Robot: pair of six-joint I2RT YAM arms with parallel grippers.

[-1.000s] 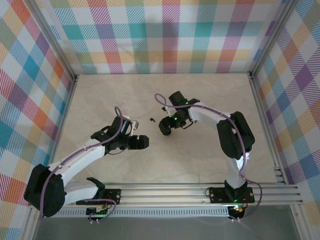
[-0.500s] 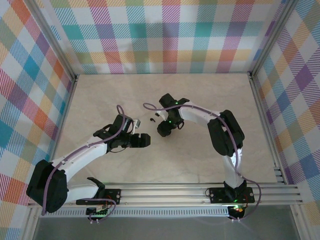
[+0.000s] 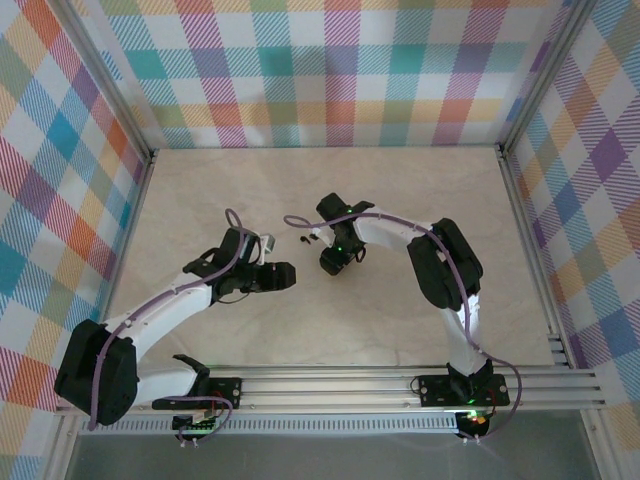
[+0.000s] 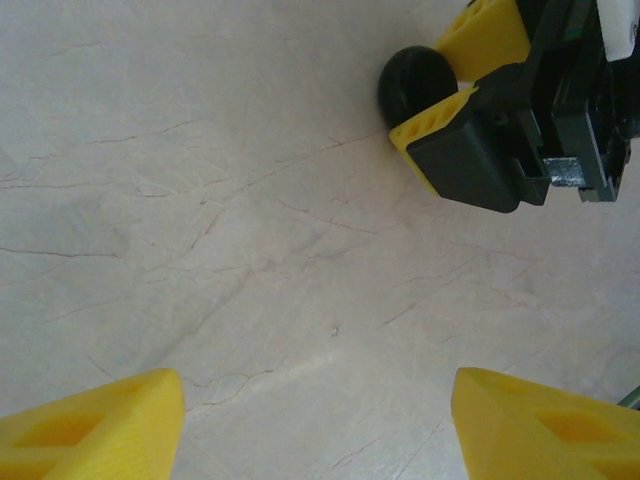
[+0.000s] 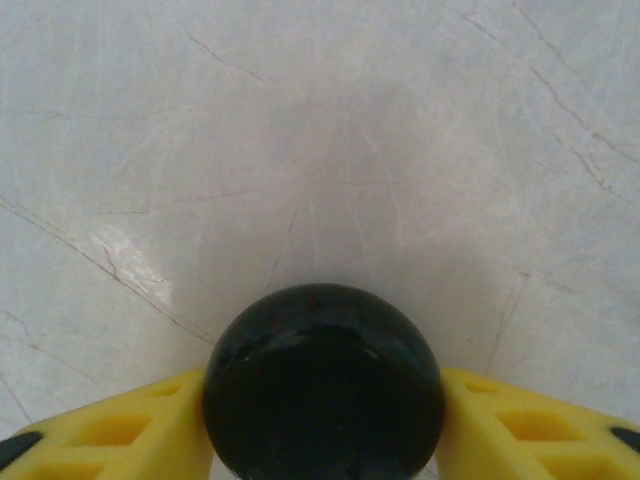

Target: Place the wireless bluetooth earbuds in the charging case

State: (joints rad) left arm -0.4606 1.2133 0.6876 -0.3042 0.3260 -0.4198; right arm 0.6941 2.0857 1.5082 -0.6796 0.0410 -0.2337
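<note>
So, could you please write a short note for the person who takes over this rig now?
Left tool: open, empty, above the table.
Right tool: closed on the round black case, low at the table.
Two small dark pieces, perhaps earbuds, lie on the table near the right tool.
Done: case gripped.
Left to do: open the case if needed, insert the earbuds.

Bright, even light is washing the desk (image 5: 420, 120) (small glare streak at left), soft shadow ringing the black charging case (image 5: 322, 385).
</note>
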